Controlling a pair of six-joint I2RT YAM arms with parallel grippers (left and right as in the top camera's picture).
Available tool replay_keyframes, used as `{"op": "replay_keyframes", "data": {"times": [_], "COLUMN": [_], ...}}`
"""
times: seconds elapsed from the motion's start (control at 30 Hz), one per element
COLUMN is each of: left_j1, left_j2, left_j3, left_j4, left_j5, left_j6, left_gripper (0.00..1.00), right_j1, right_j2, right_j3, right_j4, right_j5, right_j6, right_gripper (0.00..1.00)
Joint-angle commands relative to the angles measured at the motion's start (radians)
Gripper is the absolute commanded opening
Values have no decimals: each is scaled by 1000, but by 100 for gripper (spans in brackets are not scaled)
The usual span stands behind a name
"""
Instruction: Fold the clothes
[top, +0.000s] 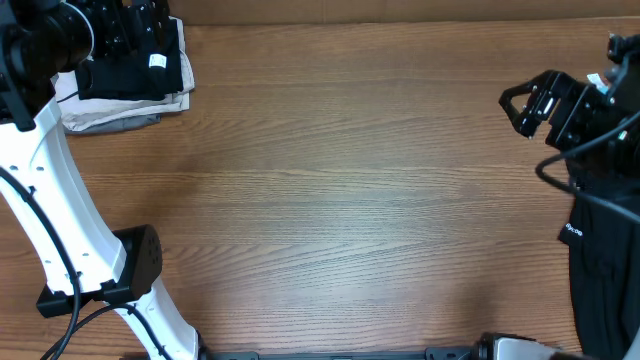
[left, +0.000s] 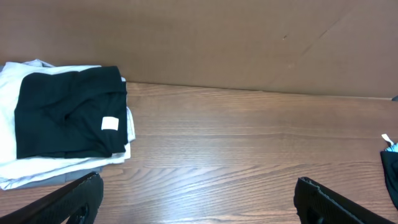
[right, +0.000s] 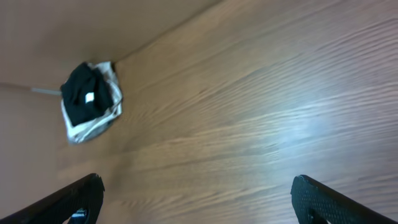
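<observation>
The clothes show as a folded stack (top: 125, 95) at the back left corner: a black T-shirt (left: 68, 112) with a small white tag (left: 109, 124) lies on top of cream and grey pieces. Another black garment (top: 605, 265) lies loose at the right edge. My left gripper (left: 198, 186) hovers by the stack at the back left (top: 135, 25), open, with only bare wood between its fingers. My right gripper (top: 528, 105) hangs at the right above the table, open and holding nothing (right: 196, 186); the stack (right: 90, 99) is far off in its view.
A brown cardboard wall (left: 249, 43) runs along the table's back edge. The left arm's white links (top: 70, 210) cross the front left of the wooden table (top: 340, 190). Black cables (top: 590, 195) trail from the right arm over the loose garment.
</observation>
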Motion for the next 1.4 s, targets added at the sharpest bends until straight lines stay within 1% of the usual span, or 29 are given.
{"op": "replay_keyframes", "data": {"times": [0.0,0.07,0.23,0.3,0.33,0.5,0.57,0.7,0.8,0.9,0.97,1.07,1.37], "left_j1": [-1,-1,-1,-1,-1,-1,-1,-1,-1,-1,-1,-1,-1], "left_j2": [0,0,0,0,0,0,0,0,0,0,0,0,0], "left_j3": [2,2,2,2,2,2,2,2,2,2,2,2,2], "left_j4": [1,1,1,1,1,1,1,1,1,1,1,1,1], "left_j5": [3,3,3,3,3,3,3,3,3,3,3,3,3], "left_j6": [11,11,11,11,11,11,11,11,11,11,11,11,11], "left_gripper": [100,100,100,100,100,100,100,100,100,100,100,100,100], "right_j1": [5,5,5,5,5,5,5,5,11,33,47,69,118], "right_j2": [-172,-278,-576,-669,-734,-979,-1056,-1182,-1239,-1296,-1337,-1413,-1420], "right_j3": [-133,-266,-669,-806,-906,-1309,-1446,-1735,-1896,-2011,-2058,-2104,-2115], "right_j4": [79,178,523,637,716,1005,1114,1404,1563,1678,1718,1717,1717], "right_j5": [69,72,92,107,117,127,129,158,158,163,179,225,346], "right_j6": [22,22,21,19,18,19,18,5,-1,-1,-2,-2,-5], "right_gripper": [100,100,100,100,100,100,100,100,100,100,100,100,100]}}
